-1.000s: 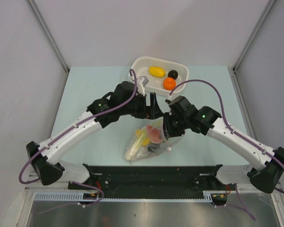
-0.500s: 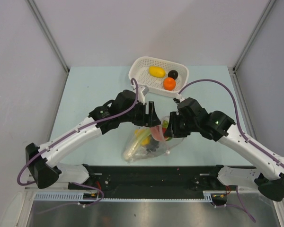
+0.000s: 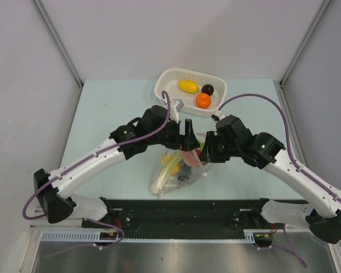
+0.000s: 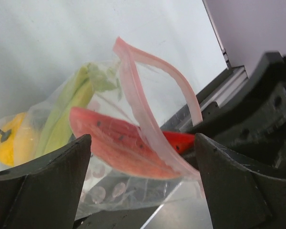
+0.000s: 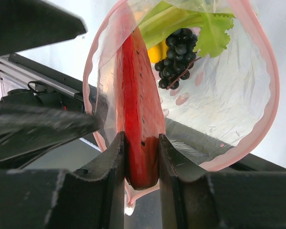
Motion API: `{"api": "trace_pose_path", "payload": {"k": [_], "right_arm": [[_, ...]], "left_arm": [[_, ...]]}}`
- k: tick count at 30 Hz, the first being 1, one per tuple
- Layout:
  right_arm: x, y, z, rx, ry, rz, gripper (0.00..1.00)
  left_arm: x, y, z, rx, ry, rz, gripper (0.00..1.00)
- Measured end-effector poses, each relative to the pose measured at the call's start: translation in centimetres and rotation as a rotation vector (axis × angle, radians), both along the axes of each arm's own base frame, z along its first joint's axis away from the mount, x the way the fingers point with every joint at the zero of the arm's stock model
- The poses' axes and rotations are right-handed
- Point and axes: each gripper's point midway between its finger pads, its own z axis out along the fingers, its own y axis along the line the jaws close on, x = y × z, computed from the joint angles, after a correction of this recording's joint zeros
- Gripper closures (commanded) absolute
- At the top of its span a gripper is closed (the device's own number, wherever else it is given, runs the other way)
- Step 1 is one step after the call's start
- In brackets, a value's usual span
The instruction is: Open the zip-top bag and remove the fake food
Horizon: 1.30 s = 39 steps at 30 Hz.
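Zip-top bag [image 3: 179,170] lying near centre of table [image 3: 102,114], pink-edged mouth open, right gripper [image 5: 142,157] pinching red slice [image 5: 138,119] at that mouth, left gripper [image 4: 143,162] spread wide astride it, lemon [image 3: 187,86], orange [image 3: 203,100], dark fruit [image 3: 208,89] in white basket [image 3: 169,79] at far edge.

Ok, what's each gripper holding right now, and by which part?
The right gripper pinches the red plastic watermelon slice by its near end. The left gripper stands open, holding nothing.

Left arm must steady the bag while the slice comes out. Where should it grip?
Probably the pink zip strip at the mouth of the bag, approached from the mouth end: it arches up as an open loop between the left fingers, while the right fingers pinch the red slice.
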Motion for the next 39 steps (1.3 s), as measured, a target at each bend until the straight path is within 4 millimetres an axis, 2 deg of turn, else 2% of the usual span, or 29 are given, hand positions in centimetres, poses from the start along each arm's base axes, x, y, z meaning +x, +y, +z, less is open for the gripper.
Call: {"api": "trace_pose_path", "payload": {"k": [2, 3, 5, 6, 8, 9, 12, 16, 22, 25, 28, 32, 34, 39], "right_arm": [[0.0, 0.0, 0.1, 0.002, -0.001, 0.001, 1.00], [0.0, 0.0, 0.1, 0.003, 0.000, 0.002, 1.00], [-0.1, 0.1, 0.1, 0.004, -0.002, 0.003, 1.00], [-0.1, 0.0, 0.1, 0.004, -0.004, 0.002, 1.00], [0.0, -0.1, 0.3, 0.005, -0.012, -0.002, 1.00], [-0.1, -0.2, 0.4, 0.005, -0.015, -0.003, 1.00], [0.1, -0.8, 1.0, 0.007, -0.044, -0.020, 1.00], [0.6, -2.5, 2.6, 0.022, -0.120, -0.067, 1.00], [2.0, -5.2, 7.5, 0.100, -0.328, -0.172, 1.00], [3.7, -6.1, 9.4, 0.110, -0.420, -0.241, 1.00], [6.6, -6.4, 10.2, 0.088, -0.477, -0.309, 1.00], [13.5, -6.2, 8.1, 0.035, -0.463, -0.396, 1.00], [17.2, -6.0, 5.6, 0.009, -0.422, -0.422, 1.00], [23.9, -6.6, -0.5, -0.013, -0.324, -0.463, 1.00]], "left_arm": [[0.6, -0.5, -0.4, 0.021, 0.008, 0.009, 0.22], [1.0, -0.6, -0.8, 0.035, 0.012, 0.016, 0.34], [1.4, -0.5, -1.9, 0.076, 0.024, 0.034, 0.47], [1.5, -0.3, -2.4, 0.097, 0.029, 0.041, 0.61], [1.6, 0.2, -3.2, 0.134, 0.034, 0.052, 0.72], [1.7, 0.3, -3.2, 0.142, 0.031, 0.056, 0.85], [2.0, 1.0, -3.3, 0.176, 0.012, 0.070, 1.00], [2.2, 2.0, -3.4, 0.216, -0.010, 0.089, 1.00], [2.0, 3.2, -2.5, 0.229, -0.041, 0.104, 1.00], [1.9, 3.4, -2.3, 0.231, -0.050, 0.103, 1.00], [1.6, 3.8, -2.6, 0.234, -0.050, 0.099, 1.00], [0.9, 4.4, -2.8, 0.232, -0.051, 0.085, 1.00], [0.6, 4.4, -2.7, 0.227, -0.052, 0.071, 1.00], [0.2, 4.2, -2.5, 0.213, -0.050, 0.044, 1.00]]}}
